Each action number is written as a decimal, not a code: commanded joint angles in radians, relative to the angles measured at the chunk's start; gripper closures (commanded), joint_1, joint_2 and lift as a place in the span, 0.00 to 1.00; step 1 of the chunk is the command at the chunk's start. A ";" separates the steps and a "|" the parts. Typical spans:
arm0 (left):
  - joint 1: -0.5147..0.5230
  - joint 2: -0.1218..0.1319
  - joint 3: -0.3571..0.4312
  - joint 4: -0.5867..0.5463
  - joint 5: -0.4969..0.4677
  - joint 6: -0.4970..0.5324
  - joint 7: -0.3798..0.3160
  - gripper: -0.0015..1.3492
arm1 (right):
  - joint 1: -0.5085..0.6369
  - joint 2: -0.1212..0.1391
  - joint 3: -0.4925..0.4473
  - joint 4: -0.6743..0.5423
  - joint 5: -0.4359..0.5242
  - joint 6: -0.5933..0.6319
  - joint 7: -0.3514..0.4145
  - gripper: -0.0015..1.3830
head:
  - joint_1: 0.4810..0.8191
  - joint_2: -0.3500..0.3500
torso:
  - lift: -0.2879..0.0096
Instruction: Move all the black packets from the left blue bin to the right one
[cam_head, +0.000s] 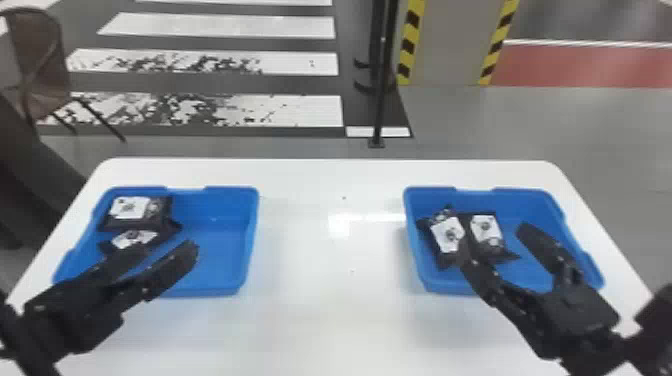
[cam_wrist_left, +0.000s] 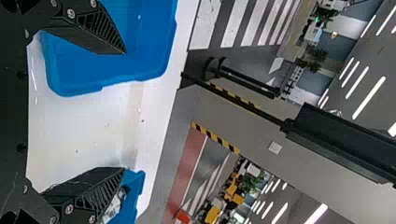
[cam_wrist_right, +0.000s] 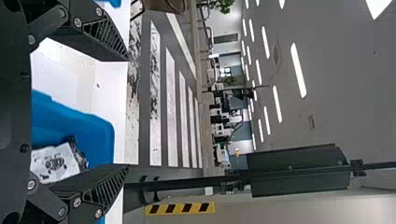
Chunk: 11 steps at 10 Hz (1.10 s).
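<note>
Awaiting transfer: two flat black packets with white labels, upper packet (cam_head: 135, 212) and lower packet (cam_head: 132, 241), in the source bin, left of frame. Upper one overlaps the lower, so probably best lifted first.
Left bin: shallow blue plastic tray (cam_head: 222, 250), left of frame; the pair lies toward its far left corner.
Right bin: matching blue tray (cam_head: 535, 202), right of frame, at least two like it inside, tilted packet (cam_head: 446, 235) and straighter packet (cam_head: 486, 230). Likely the delivered ones; side by side, askew, as if dropped rather than stacked.
Left gripper: black, two-fingered (cam_head: 165, 249), lower left, fingers spread, nothing held. Over the near part of its bin, tips toward the pair, presumably lined up for a pick.
Right gripper: black, two-fingered (cam_head: 495, 237), lower right, fingers wide apart, nothing held. Sits over the target bin, which would suit a release there.
Table: white, round-cornered (cam_head: 325, 300), bins apart with bare top between, presumably one per arm.
Background: black metal pole (cam_head: 382, 75) top centre; brown chair (cam_head: 42, 60) upper left.
</note>
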 joint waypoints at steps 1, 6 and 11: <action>-0.036 0.011 0.041 0.000 -0.091 0.053 0.000 0.14 | 0.147 0.015 0.035 -0.162 0.006 -0.004 0.002 0.16 | 0.63 0.54 | 0.50; -0.341 0.082 0.100 0.211 -0.422 0.247 0.028 0.14 | 0.240 0.012 0.075 -0.268 -0.030 -0.011 0.010 0.16 | 0.63 0.96 | 0.50; -0.667 0.158 -0.087 0.611 -0.544 0.321 0.037 0.13 | 0.211 0.012 0.091 -0.231 -0.066 0.001 0.020 0.16 | 0.63 0.99 | 0.50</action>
